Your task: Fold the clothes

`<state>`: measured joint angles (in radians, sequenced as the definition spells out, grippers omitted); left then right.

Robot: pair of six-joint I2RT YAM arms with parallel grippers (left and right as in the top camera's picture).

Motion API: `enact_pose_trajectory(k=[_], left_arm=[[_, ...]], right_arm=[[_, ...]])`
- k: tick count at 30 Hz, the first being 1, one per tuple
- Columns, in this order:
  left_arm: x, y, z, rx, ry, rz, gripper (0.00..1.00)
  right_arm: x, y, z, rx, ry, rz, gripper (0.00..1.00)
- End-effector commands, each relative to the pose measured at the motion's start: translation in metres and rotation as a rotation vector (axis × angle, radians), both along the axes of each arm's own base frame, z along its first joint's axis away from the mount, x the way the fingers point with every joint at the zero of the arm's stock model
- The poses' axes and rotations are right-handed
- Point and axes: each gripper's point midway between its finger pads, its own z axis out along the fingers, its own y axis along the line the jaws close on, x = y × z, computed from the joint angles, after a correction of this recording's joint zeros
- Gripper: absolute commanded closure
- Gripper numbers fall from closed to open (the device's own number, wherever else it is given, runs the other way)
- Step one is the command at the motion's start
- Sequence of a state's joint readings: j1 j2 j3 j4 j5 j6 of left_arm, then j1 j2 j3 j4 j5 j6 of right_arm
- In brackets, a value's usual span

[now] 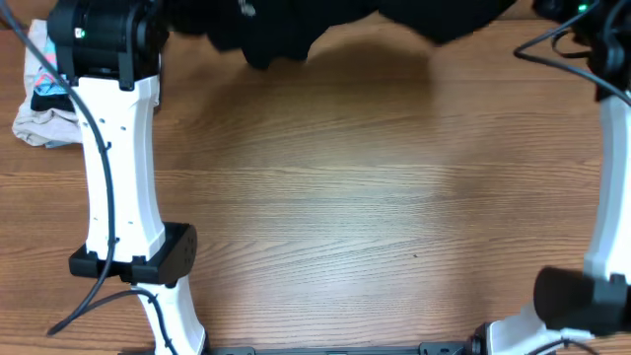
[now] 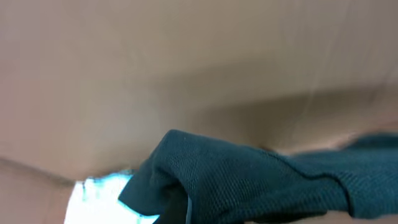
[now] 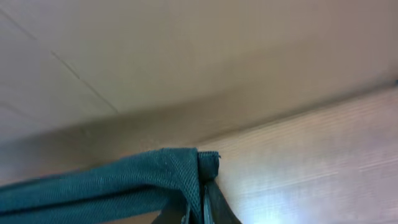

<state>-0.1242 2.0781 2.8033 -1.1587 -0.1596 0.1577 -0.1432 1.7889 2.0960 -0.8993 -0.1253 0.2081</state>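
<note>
- Held the black T-shirt (image 1: 394,20) aloft over the far edge of the table (image 1: 345,197), mostly cropped by the top border of the overhead view, with a soft shadow thrown on the wood beneath.
- Pinched a folded edge of it in the right end effector (image 3: 202,205), jaws clamped narrow on the cloth.
- Drew that cloth out as a band toward the left side of the right wrist view.
- Clamped bunched fabric in the left end effector (image 2: 179,210) as well, jaws narrow and largely buried under the folds.
- Noted a beige garment (image 1: 44,123) and a light blue shirt (image 1: 41,59) heaped at the far left corner, beside the left arm (image 1: 113,168), apart from the T-shirt.
</note>
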Motion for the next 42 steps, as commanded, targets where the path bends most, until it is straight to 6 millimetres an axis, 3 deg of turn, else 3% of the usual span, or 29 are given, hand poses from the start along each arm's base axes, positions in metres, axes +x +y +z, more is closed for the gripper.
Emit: enact_pose_trajectory(k=[1, 2, 3, 4, 8, 11, 19, 28, 33, 35, 40, 42], left_arm=[[0.015, 0.059, -0.058, 0.08, 0.162, 0.191, 0.96], [0.014, 0.06, -0.075, 0.086, 0.222, 0.191, 0.96], [0.009, 0.06, -0.107, 0.084, 0.334, 0.199, 0.96], [0.006, 0.06, -0.123, 0.074, 0.39, 0.211, 0.96], [-0.017, 0.046, -0.165, 0.011, 0.584, 0.167, 0.96], [-0.04, 0.031, -0.18, -0.042, 0.702, 0.103, 0.96], [-0.054, -0.03, -0.194, -0.272, 0.805, -0.125, 0.96], [-0.109, -0.031, -0.262, -0.228, 1.122, -0.087, 0.96], [-0.142, -0.034, -0.287, -0.219, 1.257, -0.076, 0.96], [-0.165, -0.043, -0.302, -0.187, 1.345, -0.098, 0.96], [-0.207, -0.065, -0.331, -0.114, 1.508, -0.141, 0.96], [-0.225, -0.074, -0.341, -0.074, 1.574, -0.162, 0.89]], right_arm=[[0.009, -0.051, -0.063, -0.059, 0.172, -0.156, 0.96], [0.008, -0.049, -0.076, -0.05, 0.215, -0.149, 0.96], [0.003, -0.045, -0.096, -0.034, 0.287, -0.128, 0.96], [-0.001, -0.04, -0.104, -0.028, 0.323, -0.098, 0.96], [-0.026, -0.025, -0.124, 0.015, 0.453, -0.034, 0.96], [-0.052, -0.014, -0.138, 0.061, 0.572, -0.003, 0.96], [-0.114, 0.007, -0.157, 0.136, 0.832, 0.058, 0.96], [-0.153, 0.017, -0.161, 0.158, 0.939, 0.063, 0.96], [-0.192, 0.024, -0.19, 0.182, 1.048, 0.063, 0.96], [-0.217, 0.029, -0.214, 0.206, 1.094, 0.037, 0.96], [-0.253, 0.035, -0.253, 0.243, 1.171, -0.01, 0.96], [-0.267, 0.038, -0.269, 0.258, 1.219, -0.023, 0.92]])
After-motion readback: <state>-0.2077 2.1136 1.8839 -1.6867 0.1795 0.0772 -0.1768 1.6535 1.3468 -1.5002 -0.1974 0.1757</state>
